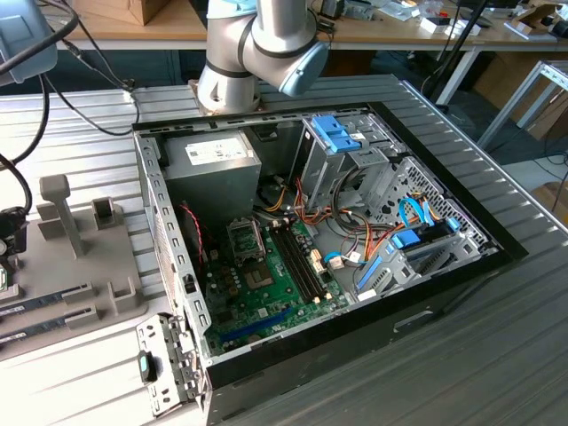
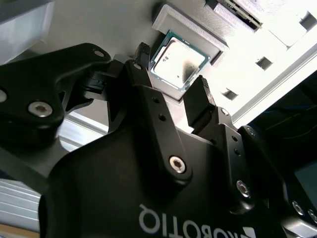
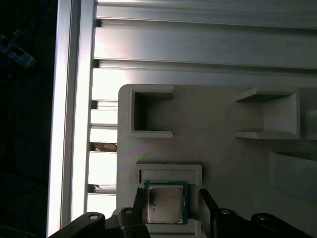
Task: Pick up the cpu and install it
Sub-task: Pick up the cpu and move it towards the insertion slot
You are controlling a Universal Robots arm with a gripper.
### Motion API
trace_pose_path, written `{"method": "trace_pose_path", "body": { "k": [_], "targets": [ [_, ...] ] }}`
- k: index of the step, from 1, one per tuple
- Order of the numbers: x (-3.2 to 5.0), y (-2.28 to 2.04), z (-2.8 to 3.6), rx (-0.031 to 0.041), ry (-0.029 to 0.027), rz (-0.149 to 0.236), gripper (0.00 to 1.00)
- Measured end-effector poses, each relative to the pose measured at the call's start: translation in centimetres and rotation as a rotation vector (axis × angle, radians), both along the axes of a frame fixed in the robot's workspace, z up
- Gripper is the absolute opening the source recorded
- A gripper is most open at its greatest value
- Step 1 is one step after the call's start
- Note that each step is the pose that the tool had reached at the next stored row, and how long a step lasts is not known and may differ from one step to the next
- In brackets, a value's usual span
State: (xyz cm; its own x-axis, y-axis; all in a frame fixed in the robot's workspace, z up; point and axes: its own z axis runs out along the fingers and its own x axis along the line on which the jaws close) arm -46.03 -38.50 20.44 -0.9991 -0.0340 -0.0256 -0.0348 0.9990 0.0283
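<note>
Tool point(image 3: 171, 197): jaws apart, one black finger point(image 3: 139, 201) on each side of the cpu point(image 3: 165, 204); nothing gripped.
cpu: lies flat, silvery top up, in a square recess of the grey fixture plate point(image 3: 223, 148) on the ribbed worktop point(image 3: 198, 44).
Second wrist view: slim gap at each finger, so probably no contact; the angle is poor.
Exterior view: arm point(image 1: 257, 44) behind the open computer case point(image 1: 461, 266); silvery socket frame point(image 1: 246, 235) on the green motherboard point(image 1: 266, 297); fixture plate outside the case, at the exterior view's left.
</note>
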Motion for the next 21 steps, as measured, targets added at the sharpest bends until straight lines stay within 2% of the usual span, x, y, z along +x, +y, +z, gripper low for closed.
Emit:
{"method": "trace_pose_path", "body": {
  "k": [12, 21],
  "targets": [
    [-0.37, 0.00, -1.00, 0.0000, 0.0001, 0.021, 0.54],
    [-0.51, -0.02, -1.33, 0.0000, 0.0001, 0.036, 0.54]
  ]
}}
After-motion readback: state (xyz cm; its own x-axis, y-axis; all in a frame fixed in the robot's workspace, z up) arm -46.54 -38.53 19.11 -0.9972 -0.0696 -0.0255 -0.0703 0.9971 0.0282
